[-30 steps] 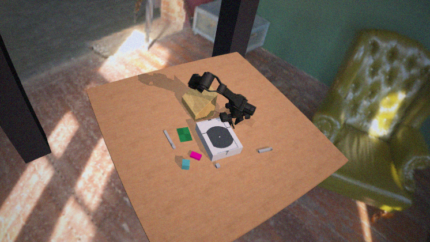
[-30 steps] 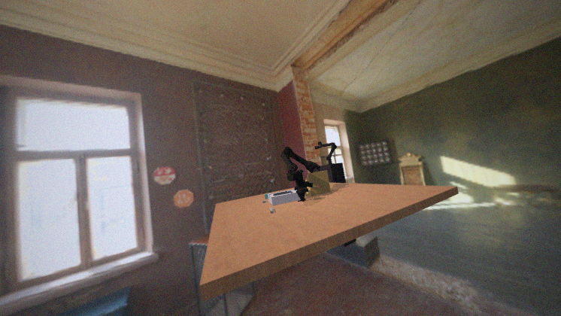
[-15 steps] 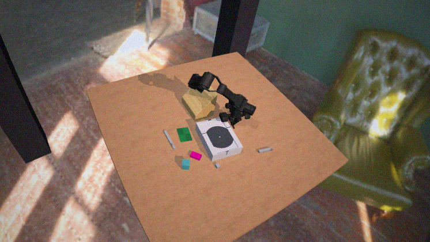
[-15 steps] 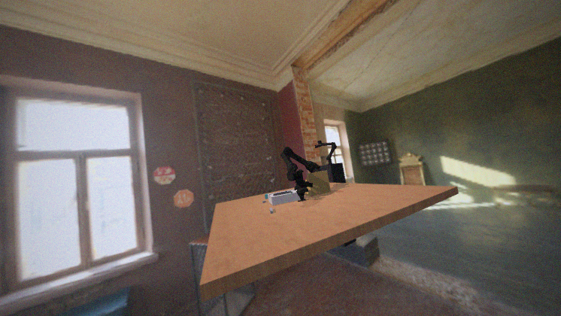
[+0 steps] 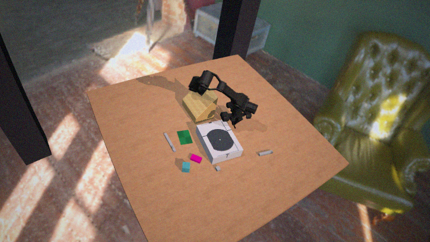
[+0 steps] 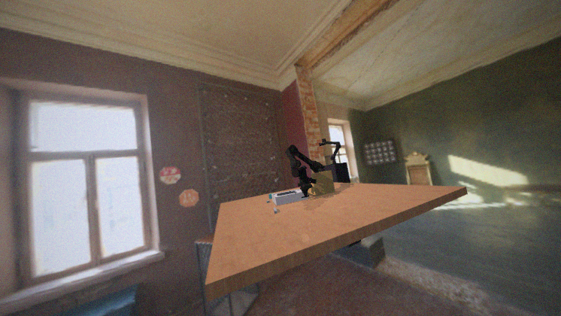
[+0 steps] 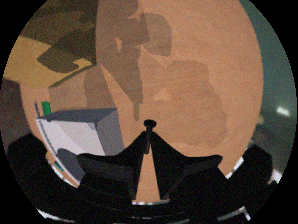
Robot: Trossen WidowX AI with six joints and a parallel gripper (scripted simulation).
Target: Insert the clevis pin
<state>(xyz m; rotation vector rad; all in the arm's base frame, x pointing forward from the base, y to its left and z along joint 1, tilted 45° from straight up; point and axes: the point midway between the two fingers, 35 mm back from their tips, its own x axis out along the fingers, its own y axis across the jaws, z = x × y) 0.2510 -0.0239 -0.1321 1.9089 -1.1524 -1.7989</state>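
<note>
Top view, gripper: the gripper (image 5: 234, 123) (image 6: 304, 195) (image 7: 148, 133) is beside the tray's far corner, near the wooden block (image 5: 199, 105) (image 6: 322, 183) (image 7: 30, 62); what its fingers grip is too small to tell here.
Top view, tray: the white tray (image 5: 227, 158) (image 6: 289, 199) (image 7: 110, 131) stands on the table (image 5: 270, 186) (image 6: 298, 227) (image 7: 240, 90).
Top view, disc: the dark disc (image 5: 219, 144) (image 6: 286, 193) (image 7: 70, 156) lies inside the tray's rim, a small light spot at its middle.
Top view, small things: a green square (image 5: 184, 136) (image 7: 46, 108), a long grey bar (image 5: 169, 142), a magenta block (image 5: 195, 158) and a teal cube (image 5: 185, 167) lie to one side of the tray; a small grey cube (image 5: 217, 168) is just beside it, and a short grey bar (image 5: 265, 152) lies on the opposite side.
Exterior view, arm: the black arm (image 6: 304, 157) reaches down beside the tray, fingertips low near its end.
Wrist view, fingers: the tips are clamped on the dark clevis pin (image 7: 149, 124).
Wrist view, pin: its head stands out beyond the tips, its shank between them; the pin is outside the disc's hole.
</note>
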